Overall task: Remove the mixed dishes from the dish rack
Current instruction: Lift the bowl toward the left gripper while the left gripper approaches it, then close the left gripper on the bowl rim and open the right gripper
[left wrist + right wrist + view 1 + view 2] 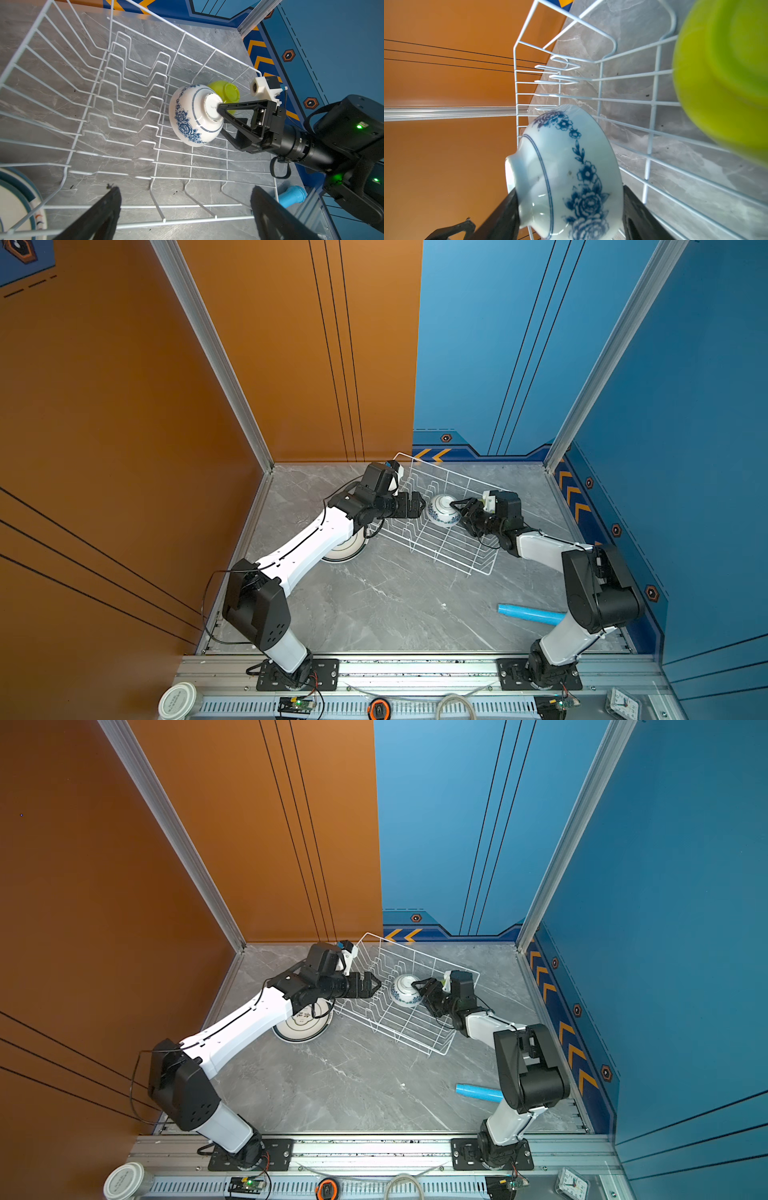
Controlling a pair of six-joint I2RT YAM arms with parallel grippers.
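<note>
Pinching a small white glazed bowl with blue flower prints (pixel 187 116), the right gripper (pixel 458 511) holds it tipped on its side inside the white wire dish rack (pixel 187 221). One black finger sits against the foot ring, the other on the mouth side. Whether the bowl has cleared the wires cannot be told.

Facing it across the bowl, the left gripper (pixel 185 189) hangs empty at the rack's rim with its jaws spread wide. A lime-green plastic-looking bowl (pixel 228 91) lies in the rack just beside the right gripper's fingers. A round white dark-rimmed plate (pixel 303 1029) is already out, on the grey marble-patterned table (pixel 374 605) beneath the left arm.

The grip looks the likeliest weak point: slick, curved glaze against hard, narrow fingers could let the bowl twist free. Its rim might also snag a zigzag divider and drag the light rack, or a swing could knock the green bowl.
</note>
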